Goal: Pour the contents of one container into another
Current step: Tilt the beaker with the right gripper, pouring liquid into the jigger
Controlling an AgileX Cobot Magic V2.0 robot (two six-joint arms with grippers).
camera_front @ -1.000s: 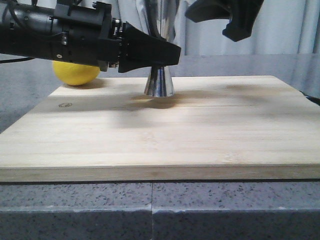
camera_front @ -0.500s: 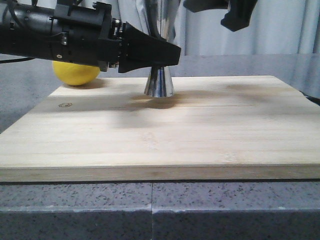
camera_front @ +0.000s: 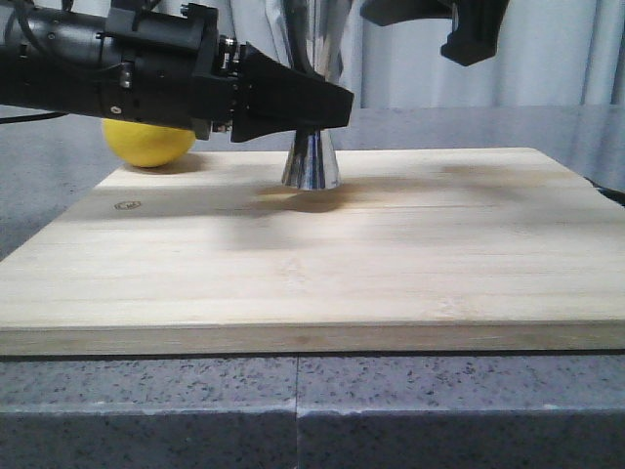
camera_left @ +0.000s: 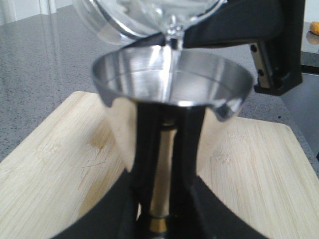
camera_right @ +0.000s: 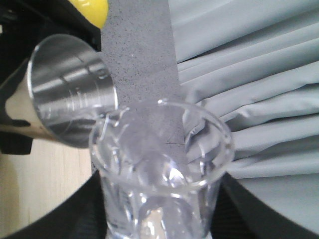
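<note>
1. Standing on the back middle part of the wooden board, the steel jigger has its waist pinched by the left gripper, whose black fingers close on either side of the brass band in the left wrist view.
2. Wide bare board lies to the right and on the near side of the jigger; the board's near edge sits just back from the grey counter edge.
3. The glass beaker is tilted over the jigger's open cup, its lip just above the rim, a thin clear stream falling in.
4. The right gripper is cut off at the top of the front view; the beaker sits between its fingers, though their grip is hidden, so I cannot tell its state.
5. One jigger, one beaker, one yellow lemon half hidden behind the left arm.
</note>
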